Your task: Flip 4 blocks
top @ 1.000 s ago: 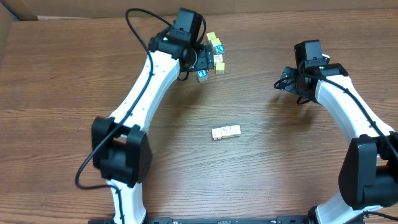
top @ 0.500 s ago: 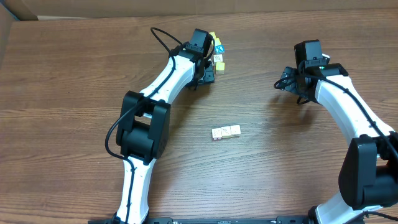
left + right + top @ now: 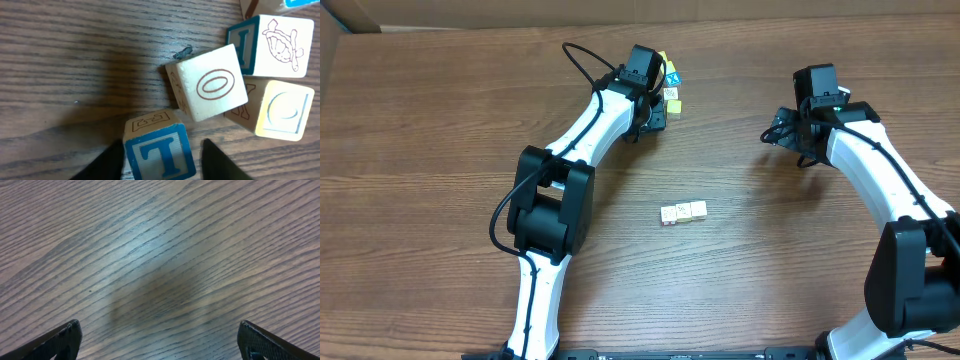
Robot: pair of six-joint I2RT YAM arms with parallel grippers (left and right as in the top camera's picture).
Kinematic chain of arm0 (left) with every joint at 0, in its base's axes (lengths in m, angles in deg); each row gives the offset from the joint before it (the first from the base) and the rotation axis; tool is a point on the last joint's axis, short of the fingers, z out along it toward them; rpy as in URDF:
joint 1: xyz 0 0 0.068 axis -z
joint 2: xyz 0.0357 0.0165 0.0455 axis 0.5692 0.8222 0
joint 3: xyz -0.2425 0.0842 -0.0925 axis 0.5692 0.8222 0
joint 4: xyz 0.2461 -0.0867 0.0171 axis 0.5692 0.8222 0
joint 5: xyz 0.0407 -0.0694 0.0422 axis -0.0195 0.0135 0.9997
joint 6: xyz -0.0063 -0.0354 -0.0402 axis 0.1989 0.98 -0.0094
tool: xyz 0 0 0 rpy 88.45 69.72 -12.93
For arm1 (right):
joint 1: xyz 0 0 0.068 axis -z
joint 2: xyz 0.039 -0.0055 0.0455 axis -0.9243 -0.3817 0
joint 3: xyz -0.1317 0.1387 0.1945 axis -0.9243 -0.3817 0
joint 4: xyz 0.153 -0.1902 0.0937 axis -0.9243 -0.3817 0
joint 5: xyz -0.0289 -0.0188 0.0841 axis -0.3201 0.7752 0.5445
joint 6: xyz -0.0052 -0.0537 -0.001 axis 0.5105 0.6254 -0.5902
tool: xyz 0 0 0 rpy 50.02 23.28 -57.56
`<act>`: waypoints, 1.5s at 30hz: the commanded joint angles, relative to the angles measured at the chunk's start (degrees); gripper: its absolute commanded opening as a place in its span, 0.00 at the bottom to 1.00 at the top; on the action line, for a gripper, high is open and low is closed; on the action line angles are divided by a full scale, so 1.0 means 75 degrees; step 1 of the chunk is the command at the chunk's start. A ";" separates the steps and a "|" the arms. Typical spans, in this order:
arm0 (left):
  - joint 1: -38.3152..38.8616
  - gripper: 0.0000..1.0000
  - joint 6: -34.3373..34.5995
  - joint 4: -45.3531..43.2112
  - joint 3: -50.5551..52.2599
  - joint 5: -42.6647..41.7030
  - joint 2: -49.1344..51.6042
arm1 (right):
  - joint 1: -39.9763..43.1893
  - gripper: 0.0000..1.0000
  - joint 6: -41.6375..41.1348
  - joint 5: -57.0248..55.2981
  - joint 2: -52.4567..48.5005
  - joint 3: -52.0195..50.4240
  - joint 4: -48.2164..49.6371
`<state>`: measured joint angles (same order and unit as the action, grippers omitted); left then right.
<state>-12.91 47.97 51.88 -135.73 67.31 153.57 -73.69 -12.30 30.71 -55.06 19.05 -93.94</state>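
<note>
We judged T block (image 3: 160, 157), 7 o'clock of O block (image 3: 212, 87), light, hard, slick wood; grip its flat sides. Left gripper (image 3: 162, 146) sat narrow astride it, contact unclear; right gripper (image 3: 159, 326) wide, empty.

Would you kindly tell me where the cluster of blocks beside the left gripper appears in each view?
Overhead: cluster of blocks at top centre, just right of the left gripper.
Left wrist: cluster fills the right and lower frame.
Right wrist: not in it; only table shows.
Shared landmark: left gripper, its fingers flanking the blue T block.
</note>
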 commanded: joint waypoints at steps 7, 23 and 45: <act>0.0035 0.22 -0.0035 0.0154 0.0020 0.0259 0.0041 | -0.0015 1.00 0.0050 -0.0111 0.0052 0.0119 0.0047; 0.0000 0.25 -0.0236 0.4526 -0.1093 -0.0268 -0.2305 | -0.0015 1.00 0.0050 -0.0111 0.0052 0.0119 0.0047; -0.0052 0.49 -0.0274 0.6633 -0.0924 0.1180 -0.2197 | -0.0015 1.00 0.0047 -0.0111 0.0052 0.0122 0.0047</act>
<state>-12.94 45.83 100.62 -143.14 69.69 136.59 -73.69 -12.32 30.71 -55.06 19.05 -93.94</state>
